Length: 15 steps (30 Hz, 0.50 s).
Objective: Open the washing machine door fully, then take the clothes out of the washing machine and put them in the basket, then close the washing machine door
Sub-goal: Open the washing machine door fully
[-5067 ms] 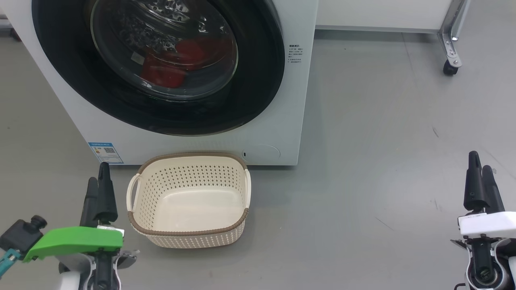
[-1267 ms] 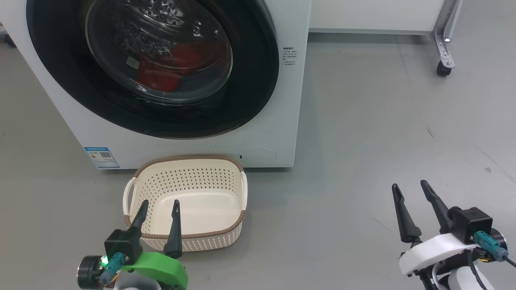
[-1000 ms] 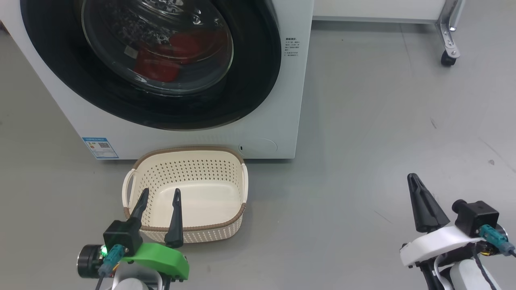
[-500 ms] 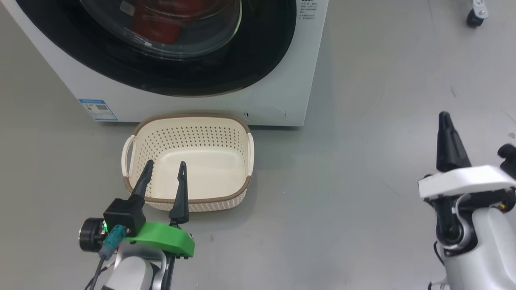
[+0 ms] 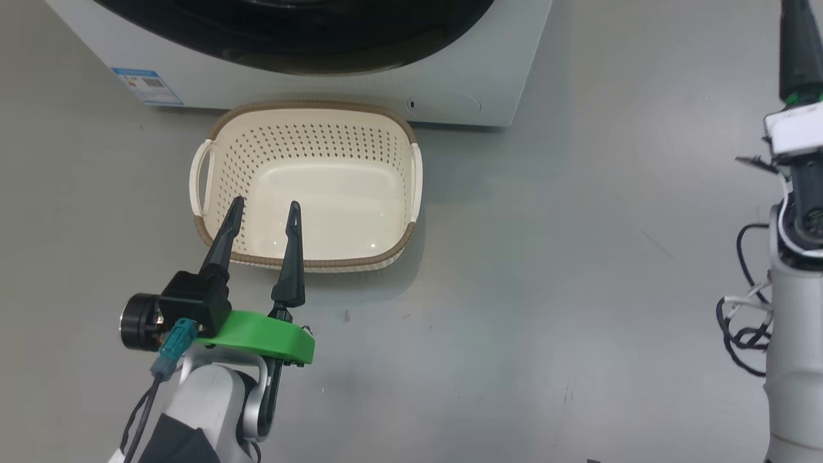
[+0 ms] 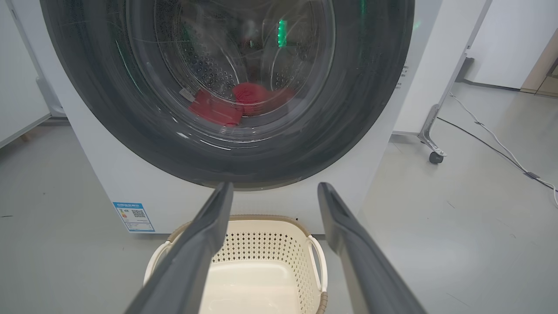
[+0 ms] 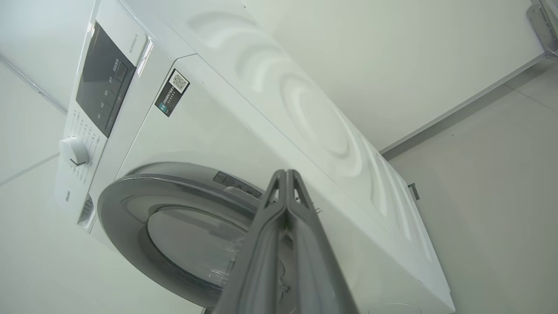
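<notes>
The washing machine stands ahead with its door closed, black rim flat against the white front. Behind the glass, the red clothes lie low in the steel drum. On the floor right in front sits the cream basket, holding nothing. My left gripper is open, its fingertips over the basket's near rim with nothing between them. My right gripper is shut and empty, raised at the far right. In the right wrist view that gripper points up at the door from low and to the side.
A control panel with a round knob runs along the machine's top. To the machine's right stand a white cabinet's metal leg and caster, and a cable trails across the grey floor. Open floor lies right of the basket.
The head camera has tilted down, so the machine slid up the picture. My right gripper closed about a second ago and has since risen and turned. The left gripper stays open over the basket.
</notes>
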### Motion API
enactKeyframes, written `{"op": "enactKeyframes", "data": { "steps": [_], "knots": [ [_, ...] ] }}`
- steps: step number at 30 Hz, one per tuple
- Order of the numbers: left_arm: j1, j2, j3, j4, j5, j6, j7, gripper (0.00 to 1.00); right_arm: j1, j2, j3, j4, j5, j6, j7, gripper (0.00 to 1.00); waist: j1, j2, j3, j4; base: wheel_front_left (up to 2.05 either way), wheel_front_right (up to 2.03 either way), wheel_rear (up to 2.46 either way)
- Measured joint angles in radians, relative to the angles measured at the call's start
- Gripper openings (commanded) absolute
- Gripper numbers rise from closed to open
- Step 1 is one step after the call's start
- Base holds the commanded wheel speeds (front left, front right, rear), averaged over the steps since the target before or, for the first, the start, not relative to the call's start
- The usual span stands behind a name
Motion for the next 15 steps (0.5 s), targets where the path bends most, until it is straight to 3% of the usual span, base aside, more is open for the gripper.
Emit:
{"op": "enactKeyframes", "data": {
  "steps": [4, 10, 15],
  "knots": [
    [-0.02, 0.0, 0.0, -0.014, -0.001, 0.0, 0.0, 1.0, -0.069, -0.009, -0.021, -0.007, 0.049, -0.008, 0.052, 0.0, 0.0, 0.0, 0.039, 0.01, 0.0, 0.0, 0.0],
    [-0.074, -0.002, -0.025, -0.024, -0.01, 0.001, 0.0, 1.0, -0.192, -0.06, -0.04, 0.006, 0.119, -0.051, 0.165, 0.0, 0.0, 0.0, 0.117, 0.04, 0.0, 0.0, 0.0],
    [-0.094, -0.003, -0.033, -0.033, -0.033, 0.001, 0.0, 1.0, -0.274, -0.06, -0.036, 0.035, 0.165, -0.092, 0.234, 0.0, 0.0, 0.0, 0.158, 0.071, 0.0, 0.0, 0.0]
  ]
}}
